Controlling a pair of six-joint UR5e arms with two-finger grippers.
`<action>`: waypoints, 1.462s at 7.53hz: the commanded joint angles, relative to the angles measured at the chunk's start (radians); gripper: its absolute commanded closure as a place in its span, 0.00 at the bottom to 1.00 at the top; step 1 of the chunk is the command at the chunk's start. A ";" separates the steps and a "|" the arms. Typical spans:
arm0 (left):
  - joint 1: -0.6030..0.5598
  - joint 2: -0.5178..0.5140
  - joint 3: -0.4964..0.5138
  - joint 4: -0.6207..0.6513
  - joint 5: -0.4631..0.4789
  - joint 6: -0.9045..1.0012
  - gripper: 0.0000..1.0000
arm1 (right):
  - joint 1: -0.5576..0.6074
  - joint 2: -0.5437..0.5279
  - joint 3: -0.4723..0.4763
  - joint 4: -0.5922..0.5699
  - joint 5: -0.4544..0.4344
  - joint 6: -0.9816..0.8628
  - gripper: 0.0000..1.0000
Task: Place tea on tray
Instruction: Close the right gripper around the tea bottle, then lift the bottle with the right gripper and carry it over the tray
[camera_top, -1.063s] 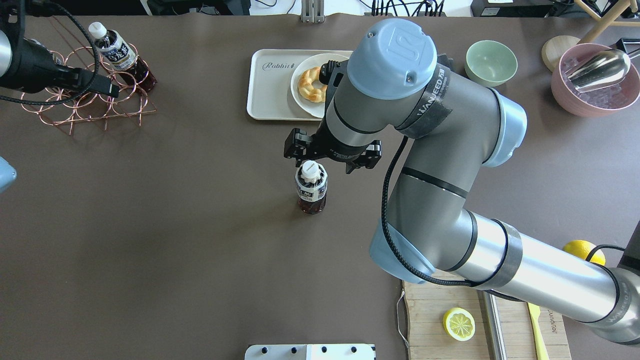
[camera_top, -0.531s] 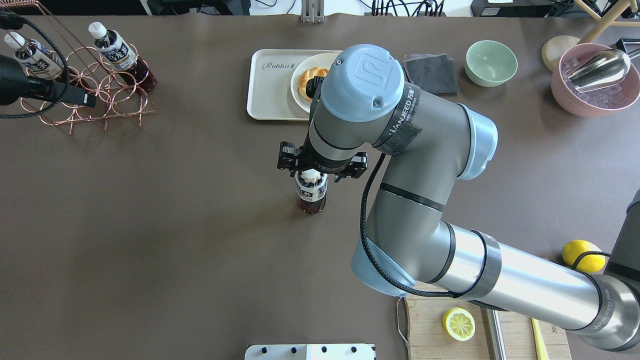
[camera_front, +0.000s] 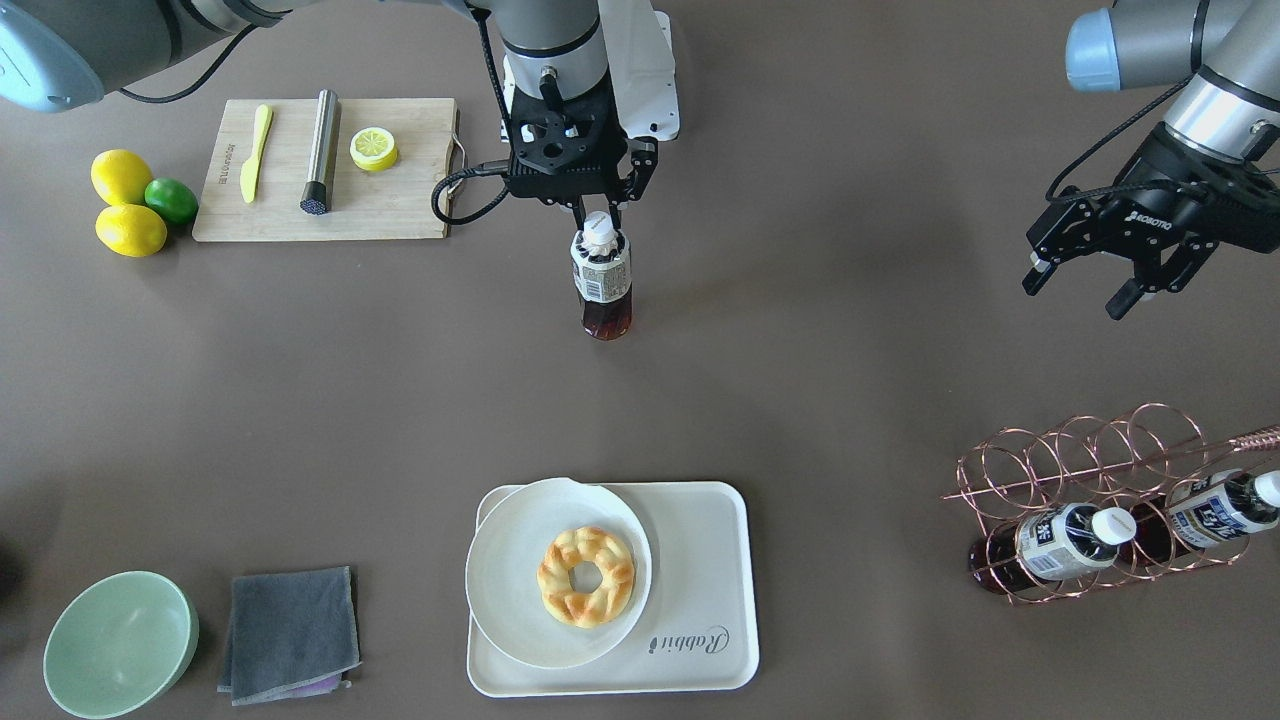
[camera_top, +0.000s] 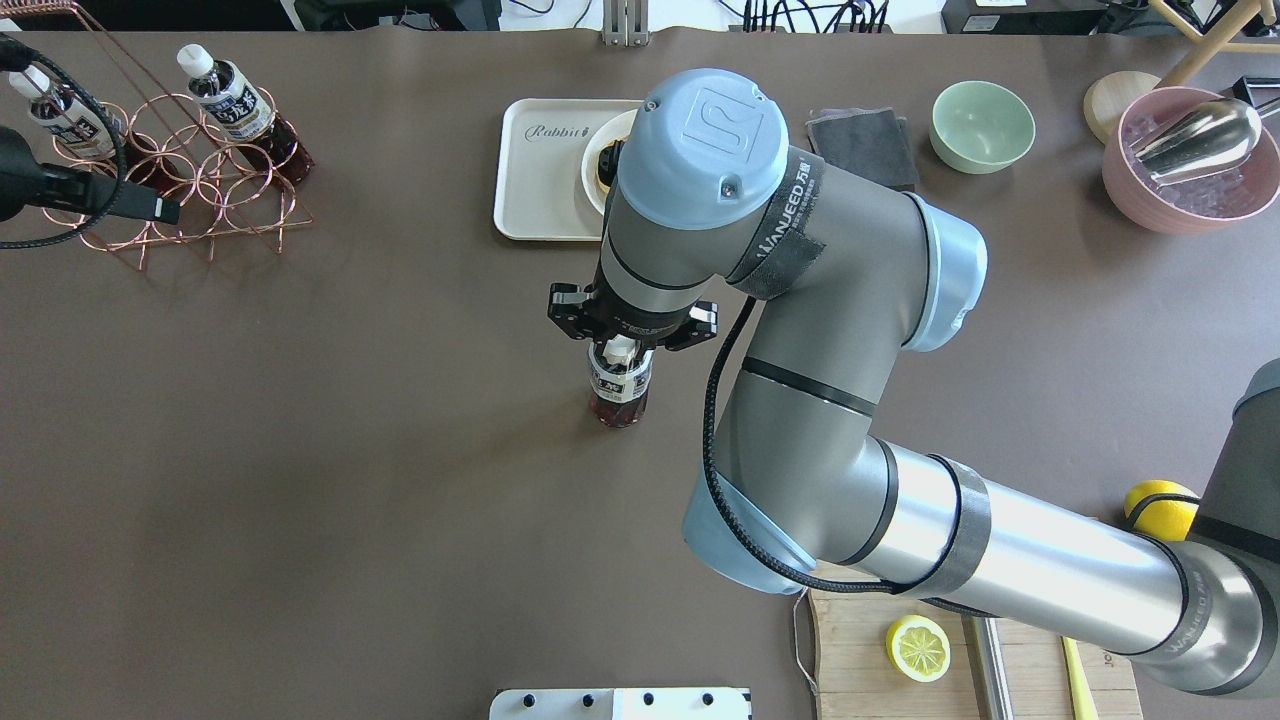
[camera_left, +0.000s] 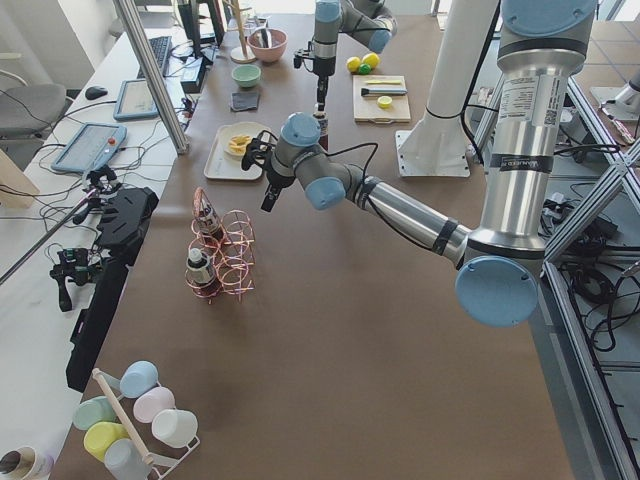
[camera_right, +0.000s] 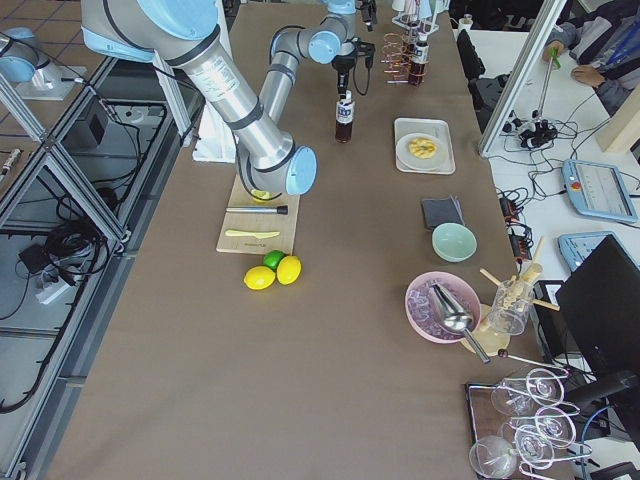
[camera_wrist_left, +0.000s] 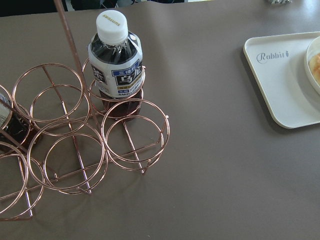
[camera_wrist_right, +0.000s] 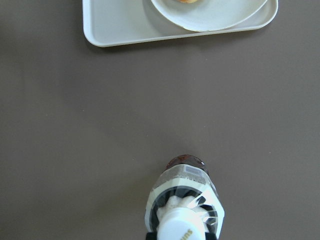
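The tea (camera_front: 603, 275) stands upright at mid-table, a small bottle of dark liquid with a white cap; it also shows in the overhead view (camera_top: 620, 385) and the right wrist view (camera_wrist_right: 185, 200). My right gripper (camera_front: 600, 222) points straight down over it, its fingers closed in against the cap. The cream tray (camera_front: 700, 560) with "Rabbit" lettering lies beyond the bottle, also in the overhead view (camera_top: 540, 180). My left gripper (camera_front: 1080, 290) is open and empty, hovering near the copper wire rack (camera_front: 1100, 460), which holds two more bottles alike.
A round white plate (camera_front: 500, 600) with a doughnut (camera_front: 586, 576) fills half the tray. A grey cloth (camera_front: 290, 630) and green bowl (camera_front: 120, 640) lie beside it. A cutting board (camera_front: 400, 210) and lemons (camera_front: 125, 205) sit by the robot's base.
My right gripper has shifted slightly over the bottle, staying at the same height, its fingers drawing in. My left arm has pulled back from the rack, uncovering a second bottle there.
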 joint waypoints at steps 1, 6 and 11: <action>-0.084 0.082 0.002 -0.043 -0.078 0.015 0.03 | 0.047 0.033 -0.026 -0.015 -0.003 -0.081 1.00; -0.329 0.319 0.002 -0.052 -0.203 0.355 0.03 | 0.187 0.428 -0.699 0.182 0.003 -0.135 1.00; -0.350 0.304 0.025 -0.052 -0.243 0.351 0.03 | 0.216 0.570 -1.137 0.524 0.015 -0.067 1.00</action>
